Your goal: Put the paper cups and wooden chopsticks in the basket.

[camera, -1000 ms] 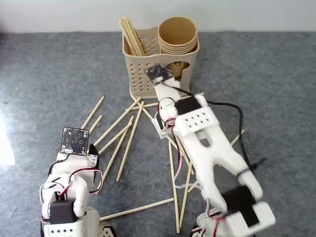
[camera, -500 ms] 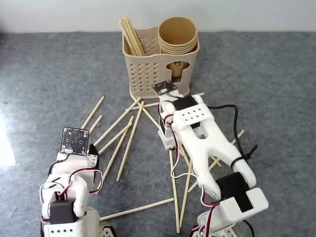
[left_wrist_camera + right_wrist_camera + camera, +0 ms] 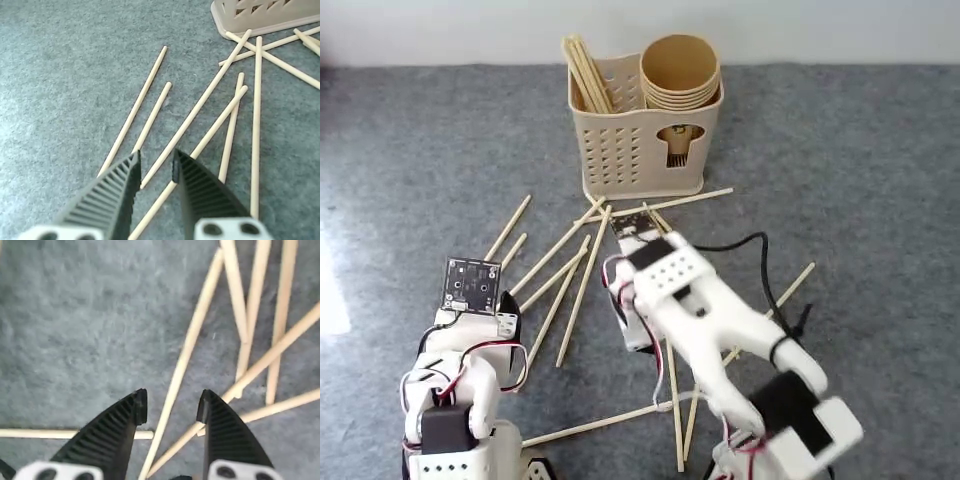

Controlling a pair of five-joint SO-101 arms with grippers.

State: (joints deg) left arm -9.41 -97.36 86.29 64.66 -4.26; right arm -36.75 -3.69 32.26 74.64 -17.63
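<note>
On the grey tabletop [image 3: 860, 200] I see one basket [image 3: 620, 160]. It holds one stack of paper cups [image 3: 680, 62], about five rims, and a bundle of chopsticks [image 3: 588, 70] beside it. I count roughly a dozen loose chopsticks [image 3: 583, 290] in front of the basket, some under an arm. The right claw [image 3: 172, 400] is half open astride one stick, gripping nothing. The left claw [image 3: 155, 160] is slightly parted, empty.

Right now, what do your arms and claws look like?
The left arm and right arm are white plastic shells with black motors and red, white and black wires; a black cable trails off the right. The left claw and right claw have dark ribbed tapering fingers.
</note>
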